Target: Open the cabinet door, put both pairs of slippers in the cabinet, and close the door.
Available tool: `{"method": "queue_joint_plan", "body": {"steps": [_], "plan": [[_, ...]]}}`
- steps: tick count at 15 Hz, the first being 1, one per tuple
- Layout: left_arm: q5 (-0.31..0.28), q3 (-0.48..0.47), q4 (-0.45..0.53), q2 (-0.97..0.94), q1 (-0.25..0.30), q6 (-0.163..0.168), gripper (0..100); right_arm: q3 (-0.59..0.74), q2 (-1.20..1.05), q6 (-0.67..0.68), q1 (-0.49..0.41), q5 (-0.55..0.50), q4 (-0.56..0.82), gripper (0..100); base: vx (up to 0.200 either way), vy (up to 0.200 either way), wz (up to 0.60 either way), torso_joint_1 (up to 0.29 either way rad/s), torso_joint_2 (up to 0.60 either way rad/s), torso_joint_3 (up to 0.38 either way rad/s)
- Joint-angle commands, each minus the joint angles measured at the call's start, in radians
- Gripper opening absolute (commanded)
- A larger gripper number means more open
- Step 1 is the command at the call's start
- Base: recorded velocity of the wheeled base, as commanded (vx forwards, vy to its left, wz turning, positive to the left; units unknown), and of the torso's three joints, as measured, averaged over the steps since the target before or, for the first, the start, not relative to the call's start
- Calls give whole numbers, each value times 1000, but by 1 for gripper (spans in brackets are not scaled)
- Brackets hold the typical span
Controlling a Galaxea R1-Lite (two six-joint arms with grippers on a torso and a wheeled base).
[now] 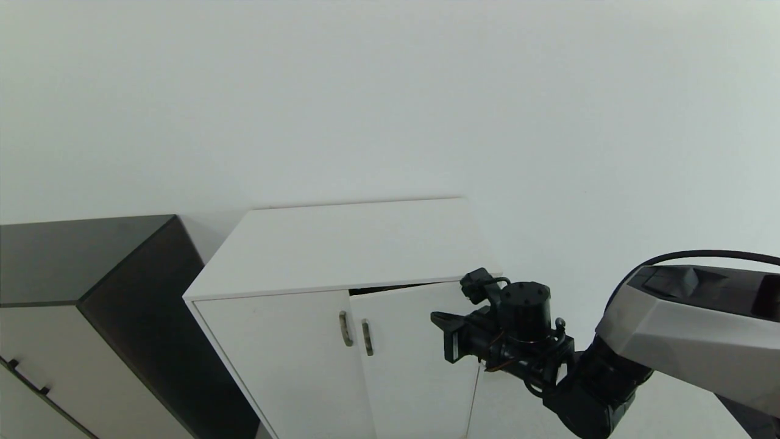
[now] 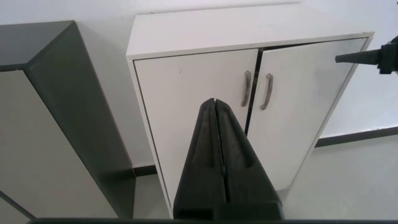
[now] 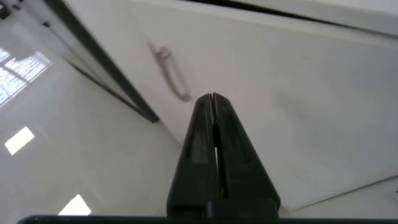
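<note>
Cabinet (image 1: pixel 341 244): white, low and boxy, with a flat top and two doors on the front, set against a pale wall (image 1: pixel 390 91). Left door (image 1: pixel 280 360) flush and closed. Right door (image 1: pixel 414 372) slightly ajar, swung out a little at its handle side, leaving a thin dark gap (image 1: pixel 390 288) under the top panel. Interior lost in that shadow; contents impossible to tell. Two slim metal handles (image 1: pixel 345 328), upright and side by side, one on each door where the doors meet.

Right gripper (image 1: pixel 445 332): black, fingers pressed together with nothing between them, level in front of the right door's upper outer part and pointing across it toward the handles. Possibly touching the door face, though hard to judge from these angles. From the right wrist, closed fingers close over the white door, with a handle beyond the tip.

Left gripper (image 2: pixel 214 102): also closed and empty, back from the cabinet front, aimed at the lower middle where the doors meet, apart from both.

Dark unit (image 1: pixel 91 262) with black top and side, just beside the cabinet on the left. Pale glossy floor (image 3: pixel 56 174) below.
</note>
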Motion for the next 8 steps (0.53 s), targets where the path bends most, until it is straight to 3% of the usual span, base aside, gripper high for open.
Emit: {"method": "queue_joint_plan", "body": {"steps": [1, 8], "plan": [[0, 0, 0, 1, 0, 0, 0, -20, 30, 0, -19, 0, -1, 0, 0, 0, 0, 0, 0, 0], [0, 0, 0, 1, 0, 0, 0, -80, 71, 3, -76, 2, 12, 0, 0, 0, 0, 0, 0, 0]]}}
